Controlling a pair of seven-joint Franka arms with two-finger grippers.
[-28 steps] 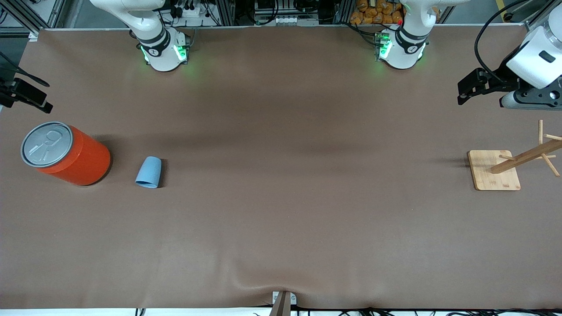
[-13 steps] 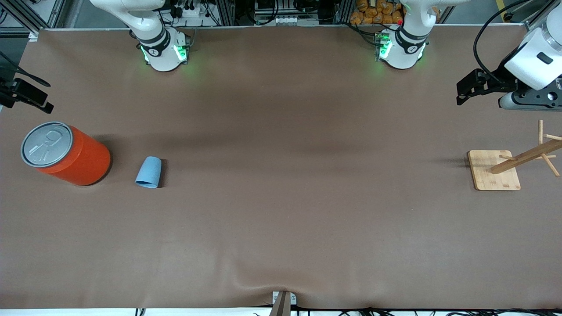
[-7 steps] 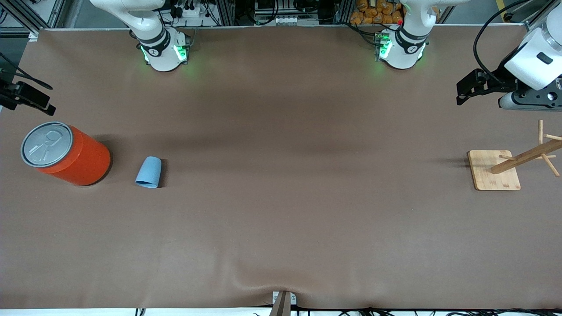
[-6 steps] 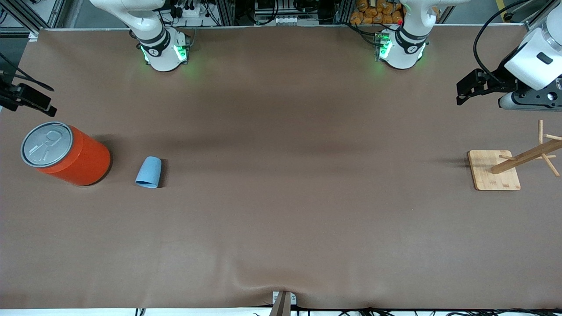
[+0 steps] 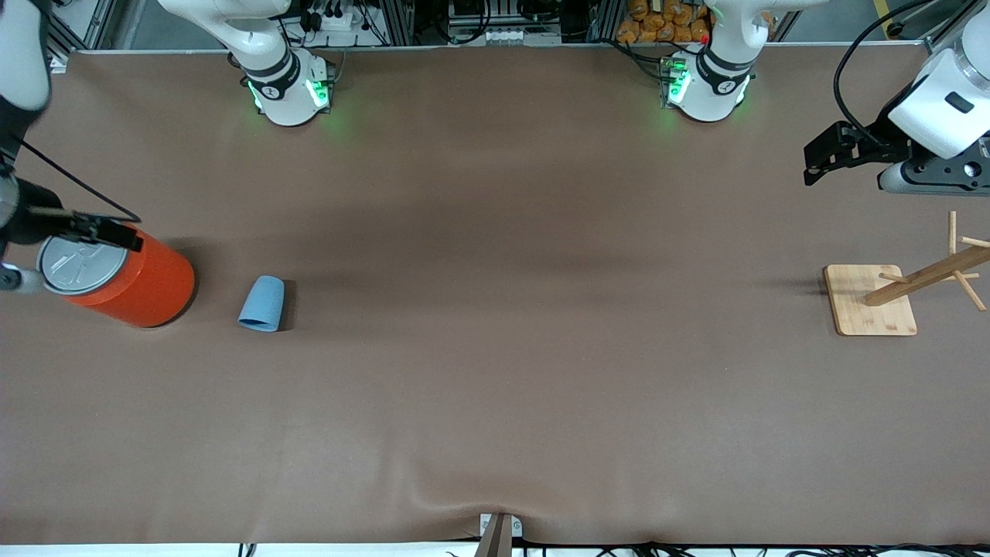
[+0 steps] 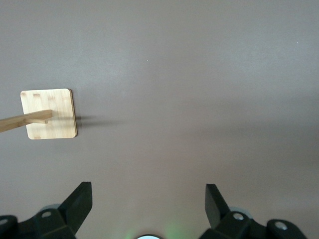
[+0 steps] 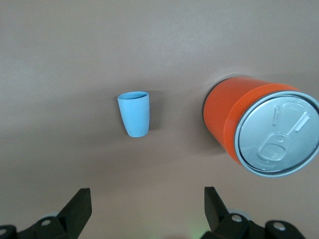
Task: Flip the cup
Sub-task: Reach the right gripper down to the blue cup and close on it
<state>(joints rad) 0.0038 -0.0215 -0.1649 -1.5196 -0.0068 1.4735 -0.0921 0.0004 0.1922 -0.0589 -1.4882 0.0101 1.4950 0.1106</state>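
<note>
The small light blue cup [image 5: 261, 303] appears to lie on its side on the brown table, wide mouth toward the front camera, beside the orange can. It also shows in the right wrist view [image 7: 134, 113]. My right gripper [image 5: 108, 232] is open and empty, up over the can's lid at the right arm's end of the table; in its wrist view [image 7: 147, 199] the cup is well clear of its fingers. My left gripper [image 5: 824, 158] is open and empty, held high near the left arm's end; its wrist view [image 6: 148, 199] shows bare table between the fingers.
A large red-orange can [image 5: 128, 272] with a grey pull-tab lid stands upright close to the cup, also in the right wrist view [image 7: 259, 129]. A wooden mug rack on a square base [image 5: 870, 300] stands at the left arm's end, and its base shows in the left wrist view [image 6: 49, 113].
My right arm has swung in from the table's edge to over the can's lid. The cup, the can and the left arm have not moved.
</note>
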